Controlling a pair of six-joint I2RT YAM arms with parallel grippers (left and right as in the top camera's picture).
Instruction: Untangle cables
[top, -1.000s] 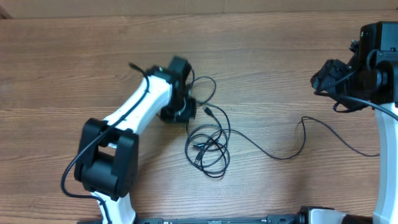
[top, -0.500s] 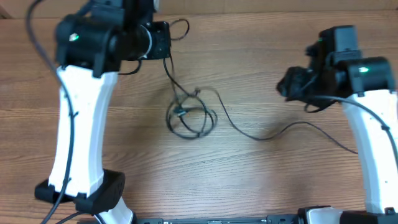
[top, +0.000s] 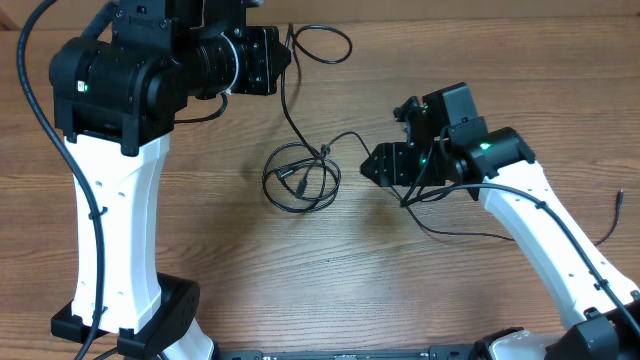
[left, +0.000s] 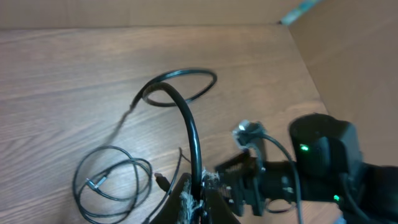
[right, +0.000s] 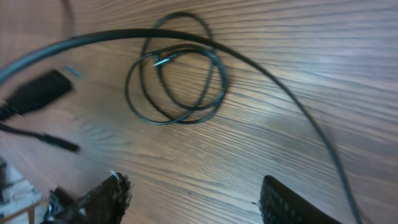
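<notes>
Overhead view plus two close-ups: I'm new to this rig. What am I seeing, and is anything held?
The overhead view looks down on a wooden table with two robot arms, the left arm and the right arm. Each close-up comes from a camera on one wrist. Thin black cables lie in loose loops mid-table. The left gripper pinches one cable strand. The right gripper is open, holding nothing.

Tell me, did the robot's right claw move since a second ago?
Yes. The right gripper slid away from the table's right side toward the middle, and now sits just beside the cable loops.
</notes>
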